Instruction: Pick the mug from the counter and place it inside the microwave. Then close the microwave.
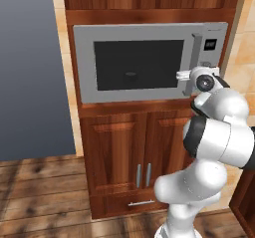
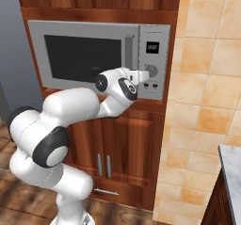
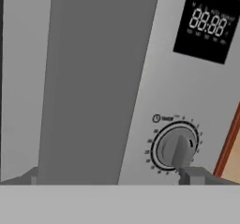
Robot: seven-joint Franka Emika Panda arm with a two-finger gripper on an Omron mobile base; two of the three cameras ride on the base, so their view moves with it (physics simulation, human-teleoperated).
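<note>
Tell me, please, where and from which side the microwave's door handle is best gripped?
Grip the vertical bar handle of the microwave about mid-height, from the front. It is long, slim and stands off the door beside the control panel, so open jaws could probably straddle it sideways.

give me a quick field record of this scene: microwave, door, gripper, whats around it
microwave: silver-grey, built into reddish-brown wooden cabinetry
door: closed, dark window facing out
handle: long vertical bar at the door's right edge
control panel: display above, round dial below
gripper: open, close in front of the handle and the dial, holding nothing
mug: not located
cabinets below: two doors with bar pulls, shut
counter: marbled corner at lower right in the right base view
</note>
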